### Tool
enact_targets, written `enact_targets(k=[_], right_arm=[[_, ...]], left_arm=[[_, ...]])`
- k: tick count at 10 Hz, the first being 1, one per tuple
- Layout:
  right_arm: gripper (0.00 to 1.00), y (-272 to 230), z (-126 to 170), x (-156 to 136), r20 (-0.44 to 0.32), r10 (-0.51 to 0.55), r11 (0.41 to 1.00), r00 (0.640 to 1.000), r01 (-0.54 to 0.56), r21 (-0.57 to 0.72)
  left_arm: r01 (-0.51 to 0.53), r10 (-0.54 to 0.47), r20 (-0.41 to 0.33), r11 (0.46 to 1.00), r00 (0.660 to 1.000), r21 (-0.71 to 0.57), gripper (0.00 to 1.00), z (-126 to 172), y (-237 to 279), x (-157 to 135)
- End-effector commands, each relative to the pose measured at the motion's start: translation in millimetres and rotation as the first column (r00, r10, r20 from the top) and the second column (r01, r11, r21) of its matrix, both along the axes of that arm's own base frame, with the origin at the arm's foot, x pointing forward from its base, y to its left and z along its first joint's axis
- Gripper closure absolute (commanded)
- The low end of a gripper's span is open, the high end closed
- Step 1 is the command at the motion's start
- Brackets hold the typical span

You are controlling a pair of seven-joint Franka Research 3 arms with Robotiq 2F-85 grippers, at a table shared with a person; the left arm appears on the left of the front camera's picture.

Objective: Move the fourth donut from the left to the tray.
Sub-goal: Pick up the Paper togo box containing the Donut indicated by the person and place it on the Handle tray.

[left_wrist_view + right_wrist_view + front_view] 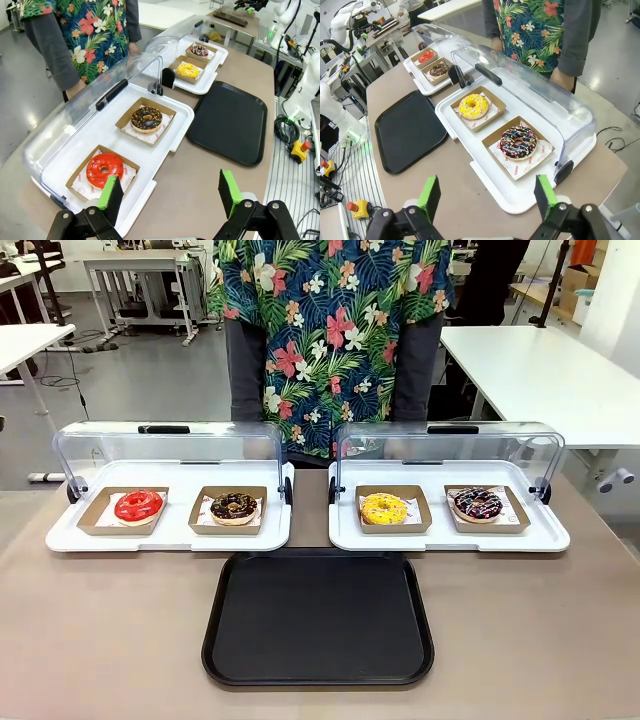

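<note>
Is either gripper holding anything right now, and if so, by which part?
Nothing is held. The left gripper and the right gripper both stand open and empty. The fourth donut sits untouched in its cardboard holder.

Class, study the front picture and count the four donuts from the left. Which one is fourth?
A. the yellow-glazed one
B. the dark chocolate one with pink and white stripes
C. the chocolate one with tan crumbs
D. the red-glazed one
B: the striped chocolate donut sits farthest right, just past the yellow donut, on the right display tray.
</note>
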State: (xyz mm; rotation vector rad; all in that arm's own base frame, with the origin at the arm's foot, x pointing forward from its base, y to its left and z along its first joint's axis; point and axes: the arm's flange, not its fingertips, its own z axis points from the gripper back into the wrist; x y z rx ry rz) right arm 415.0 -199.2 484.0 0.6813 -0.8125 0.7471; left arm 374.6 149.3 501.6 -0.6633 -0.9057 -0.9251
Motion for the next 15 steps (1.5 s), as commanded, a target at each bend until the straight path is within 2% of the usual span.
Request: enact_targets(k=[1, 15], right_arm=[[0.00, 0.5, -0.1, 2.4, 0.035, 0.007, 1.000, 0.999, -0.007, 0.018], [0.00, 0.5, -0.1, 2.4, 0.035, 0.007, 1.000, 0.999, -0.007, 0.018]], left_arm=[[-0.002, 0.002, -0.007, 1.000, 1.000, -0.014, 0.00, 4.6, 0.9, 0.8], [-0.002, 0.002, -0.007, 1.000, 1.000, -0.014, 0.00, 4.6, 0.9, 0.8]])
